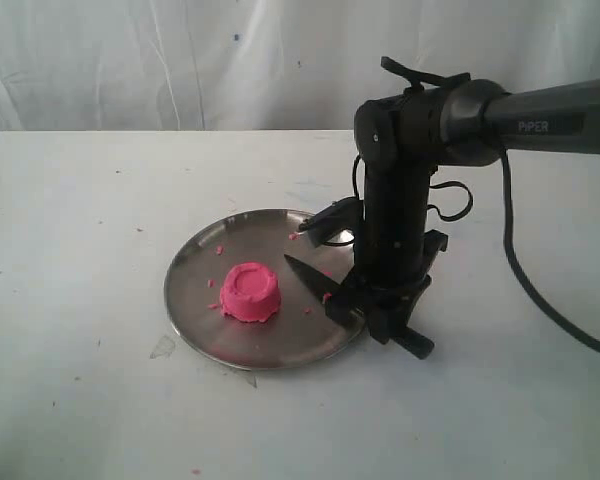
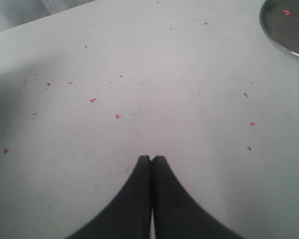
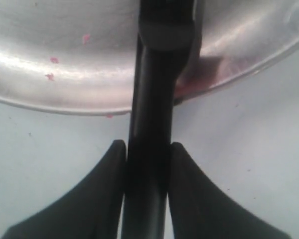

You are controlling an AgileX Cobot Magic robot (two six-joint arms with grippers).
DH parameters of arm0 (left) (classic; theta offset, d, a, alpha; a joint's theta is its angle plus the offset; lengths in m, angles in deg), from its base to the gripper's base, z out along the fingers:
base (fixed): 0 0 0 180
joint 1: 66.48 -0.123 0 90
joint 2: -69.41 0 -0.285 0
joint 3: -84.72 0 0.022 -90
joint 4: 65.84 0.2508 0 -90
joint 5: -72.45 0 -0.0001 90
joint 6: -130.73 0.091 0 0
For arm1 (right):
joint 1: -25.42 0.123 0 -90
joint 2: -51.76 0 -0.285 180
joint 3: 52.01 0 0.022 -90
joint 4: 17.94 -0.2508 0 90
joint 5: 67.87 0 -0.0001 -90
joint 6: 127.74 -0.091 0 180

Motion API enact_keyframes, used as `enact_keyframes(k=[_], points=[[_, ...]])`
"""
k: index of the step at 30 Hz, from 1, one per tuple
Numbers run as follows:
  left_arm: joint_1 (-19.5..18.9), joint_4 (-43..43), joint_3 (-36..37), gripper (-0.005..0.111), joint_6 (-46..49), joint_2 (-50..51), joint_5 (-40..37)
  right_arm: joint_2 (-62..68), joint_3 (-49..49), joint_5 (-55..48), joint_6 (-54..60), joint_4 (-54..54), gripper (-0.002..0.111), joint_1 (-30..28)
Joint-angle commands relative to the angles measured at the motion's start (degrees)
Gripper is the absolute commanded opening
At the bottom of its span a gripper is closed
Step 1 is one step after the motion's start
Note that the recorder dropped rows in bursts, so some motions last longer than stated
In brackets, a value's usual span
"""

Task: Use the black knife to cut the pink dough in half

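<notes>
Cutting has not begun: the squat bright pink dough lump (image 1: pixel 250 292) sits whole at the centre of the round steel plate (image 1: pixel 195 262). The right hand (image 1: pixel 365 305) clamps the slim black knife (image 1: pixel 308 274) at the plate's three o'clock rim, tip short of the dough. The left hand (image 2: pixel 152 158) is closed and empty.

Soft even light overall, barely any shadows on the white table (image 1: pixel 80 400). Right wrist view gets a hot glare streak across the steel plate (image 3: pixel 89 74), and the black knife (image 3: pixel 149 124) up close is all mush, no focus. Left wrist view dims toward one side.
</notes>
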Motion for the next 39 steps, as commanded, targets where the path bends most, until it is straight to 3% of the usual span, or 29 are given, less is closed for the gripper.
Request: enact_keyframes(k=[1,8,13,31,36,39], points=[[-0.1,-0.2,0.2,0.0,-0.1,-0.3,-0.1,-0.6,-0.3,1.3,0.9,-0.2,0.025,-0.3],[-0.1,-0.2,0.2,0.0,-0.1,-0.3,-0.1,-0.6,-0.3,4.7,2.1,-0.3,0.026,-0.3],[-0.1,-0.2,0.2,0.0,-0.1,-0.3,-0.1,-0.6,-0.3,5.2,2.2,-0.3,0.039,-0.3],[-0.1,-0.2,0.2,0.0,-0.1,-0.3,-0.1,-8.9,2.7,0.7,2.0,-0.6,0.039,0.0],[-0.1,-0.2,0.2,0.0,-0.1,-0.3,-0.1,-12.8,2.4,-0.6,0.0,0.5,0.039,5.3],[-0.1,-0.2,0.2,0.0,-0.1,-0.3,-0.1,-14.2,1.3,-0.6,-4.9,10.8,0.039,13.4]])
